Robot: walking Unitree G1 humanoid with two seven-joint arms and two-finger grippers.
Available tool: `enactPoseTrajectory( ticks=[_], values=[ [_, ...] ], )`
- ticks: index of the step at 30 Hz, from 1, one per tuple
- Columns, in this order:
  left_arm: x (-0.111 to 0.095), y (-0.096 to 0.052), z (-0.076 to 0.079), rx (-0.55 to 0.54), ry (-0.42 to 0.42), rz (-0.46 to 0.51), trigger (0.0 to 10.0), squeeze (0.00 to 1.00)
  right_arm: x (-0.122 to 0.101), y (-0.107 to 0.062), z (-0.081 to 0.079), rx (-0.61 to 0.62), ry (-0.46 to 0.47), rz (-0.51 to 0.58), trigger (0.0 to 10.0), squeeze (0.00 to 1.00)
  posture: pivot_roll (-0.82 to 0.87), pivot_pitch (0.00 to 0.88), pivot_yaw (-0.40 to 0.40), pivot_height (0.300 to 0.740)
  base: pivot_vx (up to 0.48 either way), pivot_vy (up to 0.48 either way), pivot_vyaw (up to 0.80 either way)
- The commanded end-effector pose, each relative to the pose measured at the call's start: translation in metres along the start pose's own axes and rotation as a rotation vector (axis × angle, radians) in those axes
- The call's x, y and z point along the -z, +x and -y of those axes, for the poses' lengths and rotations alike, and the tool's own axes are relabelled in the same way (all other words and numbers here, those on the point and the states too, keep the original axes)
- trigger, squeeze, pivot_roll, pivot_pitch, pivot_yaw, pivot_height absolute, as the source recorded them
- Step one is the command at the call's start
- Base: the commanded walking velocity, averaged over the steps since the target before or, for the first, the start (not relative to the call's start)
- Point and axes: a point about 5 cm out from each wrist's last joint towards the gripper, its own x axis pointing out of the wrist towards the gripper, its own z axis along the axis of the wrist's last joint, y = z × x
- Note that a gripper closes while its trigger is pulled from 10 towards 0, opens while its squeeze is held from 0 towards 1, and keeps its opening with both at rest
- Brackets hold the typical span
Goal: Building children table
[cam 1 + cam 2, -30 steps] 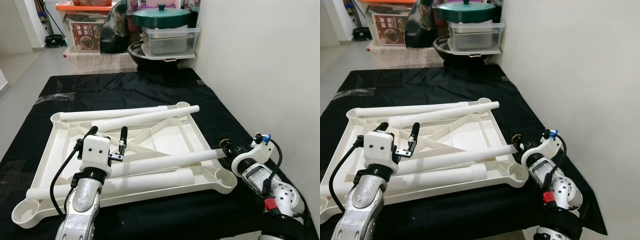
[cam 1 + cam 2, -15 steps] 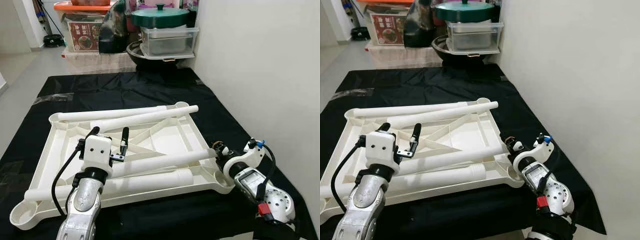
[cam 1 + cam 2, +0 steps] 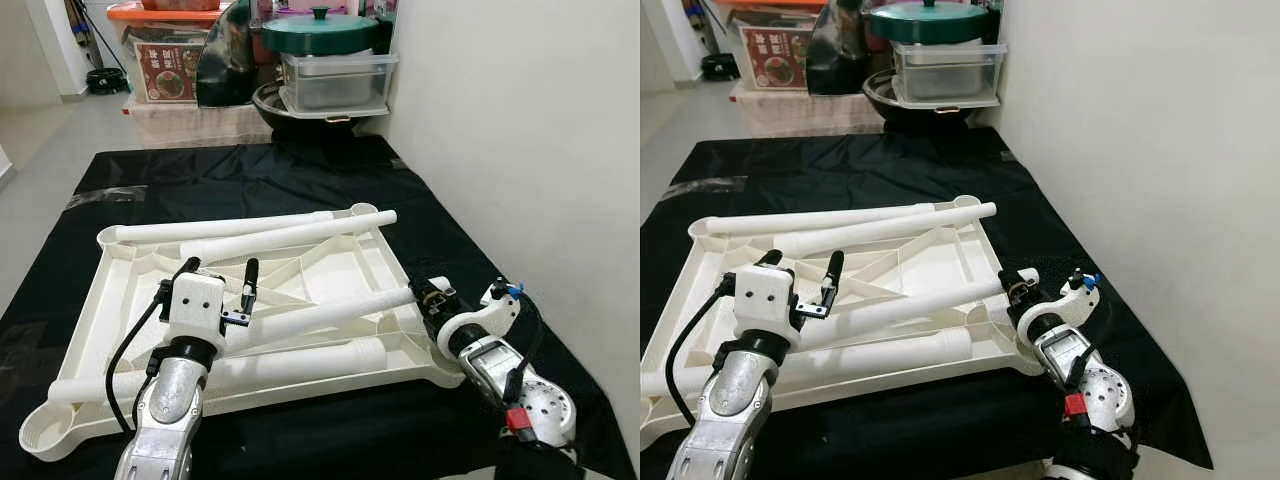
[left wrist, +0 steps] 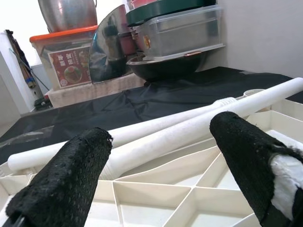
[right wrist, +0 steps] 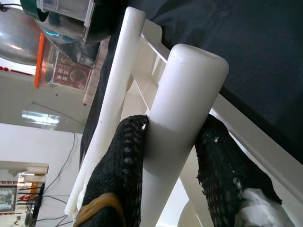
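1. Left gripper (image 3: 218, 281): fingers spread, empty, above the inverted white tabletop (image 3: 340, 262) on black cloth (image 3: 250, 175).
2. Three loose legs (image 3: 240, 226) lie on the tabletop.
3. Right gripper (image 5: 173, 156), at 4 o'clock: clamped on table leg (image 3: 330, 315).
4. Storage boxes (image 3: 340, 75), at 12 o'clock.

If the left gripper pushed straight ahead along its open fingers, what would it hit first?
Probably the wok or storage boxes behind the table; the left gripper points just over the white plastic table legs, so depth is uncertain.
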Motion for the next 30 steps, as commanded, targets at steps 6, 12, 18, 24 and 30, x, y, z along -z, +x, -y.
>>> enactPoseTrajectory(
  ticks=[6, 12, 18, 24, 30],
  values=[
    [0.005, 0.001, 0.001, 0.013, 0.009, -0.026, 10.0, 0.00, 0.003, 0.002, 0.008, 0.042, -0.001, -0.016, 0.0, 0.00, -0.01, 0.000, -0.073, 0.740, 0.000, 0.000, 0.00],
    [0.006, 0.001, 0.001, 0.012, 0.007, -0.026, 10.0, 0.00, -0.004, 0.004, -0.003, -0.006, 0.034, 0.024, 0.0, 0.00, -0.01, 0.000, -0.071, 0.740, 0.000, 0.000, 0.00],
    [0.007, 0.001, 0.000, 0.011, 0.002, -0.031, 10.0, 0.00, -0.039, 0.007, -0.029, -0.117, 0.074, 0.118, 0.0, 0.00, -0.01, 0.000, -0.066, 0.740, 0.000, 0.000, 0.00],
    [0.009, 0.001, -0.001, 0.011, -0.002, -0.038, 10.0, 0.00, -0.044, 0.008, -0.032, -0.147, 0.133, 0.097, 0.0, 0.00, -0.01, 0.000, -0.066, 0.740, 0.000, 0.000, 0.00],
    [0.009, 0.001, 0.000, 0.016, -0.003, -0.039, 10.0, 0.00, -0.028, 0.011, -0.022, -0.094, 0.232, 0.073, 0.0, 0.00, -0.01, 0.000, -0.066, 0.740, 0.000, 0.000, 0.00]
  ],
)
